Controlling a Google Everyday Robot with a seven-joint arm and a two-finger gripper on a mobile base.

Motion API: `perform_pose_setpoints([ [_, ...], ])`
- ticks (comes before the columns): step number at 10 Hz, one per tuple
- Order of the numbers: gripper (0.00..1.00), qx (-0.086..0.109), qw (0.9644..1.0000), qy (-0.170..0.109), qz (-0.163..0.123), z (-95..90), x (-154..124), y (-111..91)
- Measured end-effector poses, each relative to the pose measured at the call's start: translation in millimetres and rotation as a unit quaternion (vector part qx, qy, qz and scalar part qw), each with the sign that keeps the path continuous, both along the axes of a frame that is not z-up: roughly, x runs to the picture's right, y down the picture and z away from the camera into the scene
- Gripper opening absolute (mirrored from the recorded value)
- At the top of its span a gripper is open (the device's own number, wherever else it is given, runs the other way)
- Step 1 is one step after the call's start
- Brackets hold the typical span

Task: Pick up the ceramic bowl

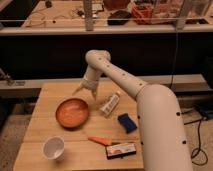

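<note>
The ceramic bowl point(72, 112) is a wide, shallow terracotta dish with a lighter orange inside, resting on the wooden table point(47, 92) left of centre. My gripper point(85, 91) hangs from the white arm just above and behind the bowl's far right rim. Its two fingers are spread open, pointing down, with nothing between them.
A white cup-like bowl point(53, 148) stands at the table's front left. A pale bottle point(110, 103) lies right of the terracotta dish, with a blue sponge-like block point(127, 122), an orange carrot-like object point(99, 141) and a flat packet point(120, 150) nearer the front. The arm's bulky body fills the right side.
</note>
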State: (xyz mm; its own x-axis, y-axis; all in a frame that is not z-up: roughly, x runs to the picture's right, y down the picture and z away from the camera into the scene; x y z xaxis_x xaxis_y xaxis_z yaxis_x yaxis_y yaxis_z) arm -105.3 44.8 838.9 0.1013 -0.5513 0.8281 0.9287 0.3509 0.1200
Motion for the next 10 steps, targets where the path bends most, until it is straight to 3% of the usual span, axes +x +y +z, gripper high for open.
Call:
perform_pose_setpoints([
  [10,0.80,-0.007,0.9992,0.022,-0.032,-2.4,-3.5,11.6],
])
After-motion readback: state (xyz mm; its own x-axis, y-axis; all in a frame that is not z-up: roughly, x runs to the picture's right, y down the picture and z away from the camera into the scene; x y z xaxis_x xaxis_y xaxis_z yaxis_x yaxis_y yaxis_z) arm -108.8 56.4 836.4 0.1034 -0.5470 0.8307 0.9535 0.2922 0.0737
